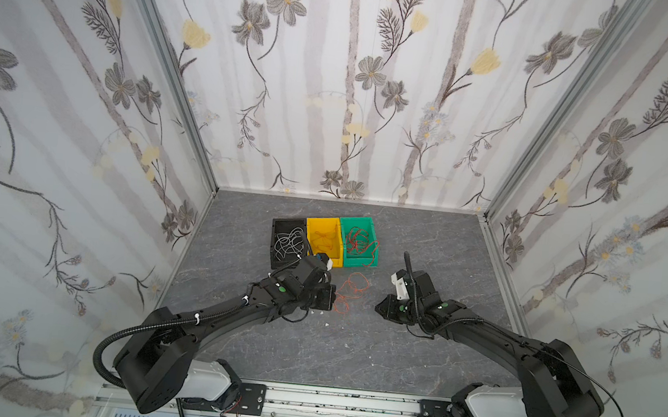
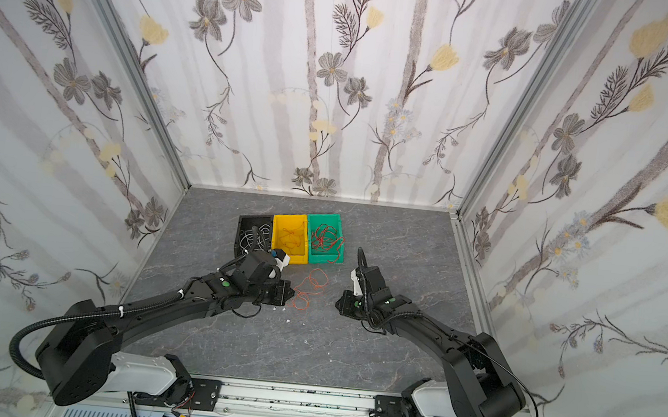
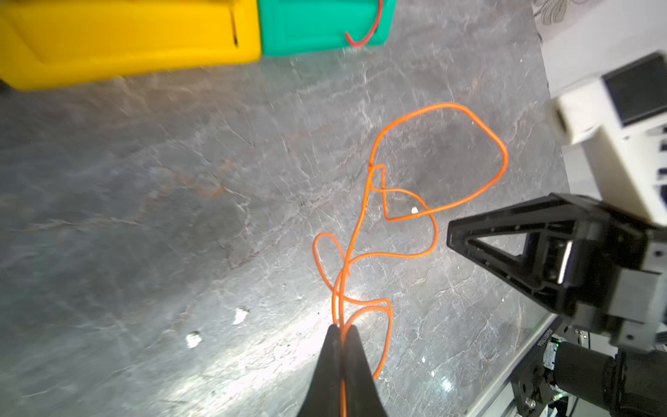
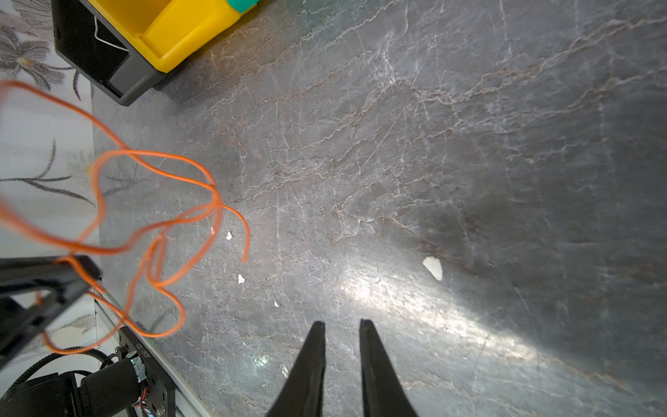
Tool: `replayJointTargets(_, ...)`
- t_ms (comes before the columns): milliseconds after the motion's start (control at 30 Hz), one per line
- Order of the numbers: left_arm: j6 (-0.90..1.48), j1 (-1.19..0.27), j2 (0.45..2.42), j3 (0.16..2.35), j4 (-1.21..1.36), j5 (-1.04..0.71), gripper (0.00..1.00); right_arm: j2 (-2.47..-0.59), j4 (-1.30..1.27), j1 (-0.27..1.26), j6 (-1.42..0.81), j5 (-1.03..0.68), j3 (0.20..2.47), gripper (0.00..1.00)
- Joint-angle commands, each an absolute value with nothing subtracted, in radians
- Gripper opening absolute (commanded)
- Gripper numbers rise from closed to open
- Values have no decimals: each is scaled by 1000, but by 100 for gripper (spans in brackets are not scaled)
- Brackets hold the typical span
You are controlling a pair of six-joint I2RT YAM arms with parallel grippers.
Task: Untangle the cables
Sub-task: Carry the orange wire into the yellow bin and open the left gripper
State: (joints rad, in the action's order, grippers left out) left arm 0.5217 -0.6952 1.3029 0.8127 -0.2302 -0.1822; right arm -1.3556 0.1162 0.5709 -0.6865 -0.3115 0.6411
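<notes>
A tangled orange cable (image 3: 426, 213) loops over the grey table between the arms, seen in both top views (image 1: 351, 290) (image 2: 310, 286). My left gripper (image 3: 342, 326) is shut on strands at one end of it. In the right wrist view some loops (image 4: 151, 216) hang from my left gripper. My right gripper (image 4: 342, 322) hovers to the right of the cable, open by a narrow gap with nothing between its fingers. More cables lie in three bins: white ones (image 1: 289, 243), orange ones (image 1: 323, 237) and red ones (image 1: 358, 239), one red end trailing over the green bin's front.
The black bin (image 1: 273, 241), yellow bin (image 1: 322, 222) and green bin (image 1: 356, 221) stand side by side behind the left gripper. Small white scraps (image 4: 433, 268) dot the table. Patterned walls enclose three sides, and a metal rail (image 1: 338, 402) runs along the front.
</notes>
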Motion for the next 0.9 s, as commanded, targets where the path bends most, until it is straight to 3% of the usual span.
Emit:
replayJointTargets(0, 471, -641, 1264, 855, -371, -90, 0, -1352, 97, 569, -675, -324, 637, 20)
replayJointTargets(167, 447, -537, 1273, 954, -426, -68, 0, -1356, 95, 565, -674, -328, 635, 20)
replayJointTargets(867, 326, -426, 1981, 1650, -595, 21, 0, -1233, 168, 502, -652, -305, 586, 21)
